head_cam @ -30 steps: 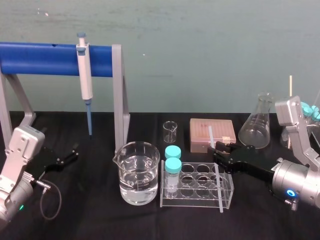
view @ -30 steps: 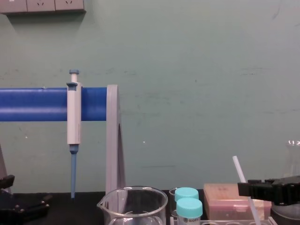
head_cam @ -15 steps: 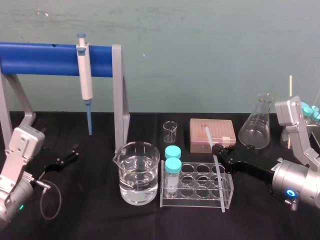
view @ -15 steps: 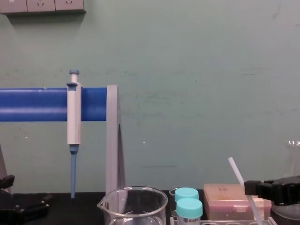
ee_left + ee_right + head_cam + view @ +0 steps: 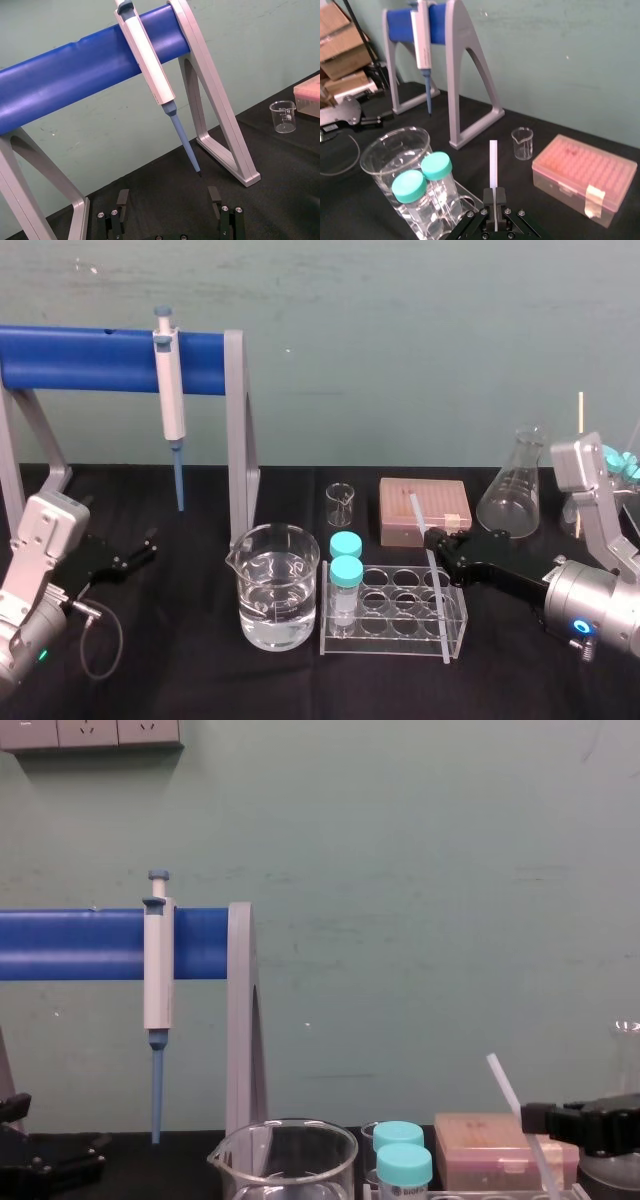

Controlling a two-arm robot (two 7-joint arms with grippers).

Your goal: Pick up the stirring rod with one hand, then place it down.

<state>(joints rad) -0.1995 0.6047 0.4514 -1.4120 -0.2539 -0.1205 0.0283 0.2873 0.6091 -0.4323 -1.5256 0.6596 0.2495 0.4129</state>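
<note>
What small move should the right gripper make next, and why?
Probably ease it up a little. The right gripper is shut on the rod, which slants over the right end of the rack, its lower tip close to the table in front. Raising should lift the rod it has just gripped. The left gripper is parked, open, at the left.

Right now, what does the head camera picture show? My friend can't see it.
The right claw pinches a thin white stirring rod, which slants across a clear tube rack holding two teal-capped tubes. A beaker of water stands to the rack's left, and the left claw rests open near a blue stand with a hanging pipette.
</note>
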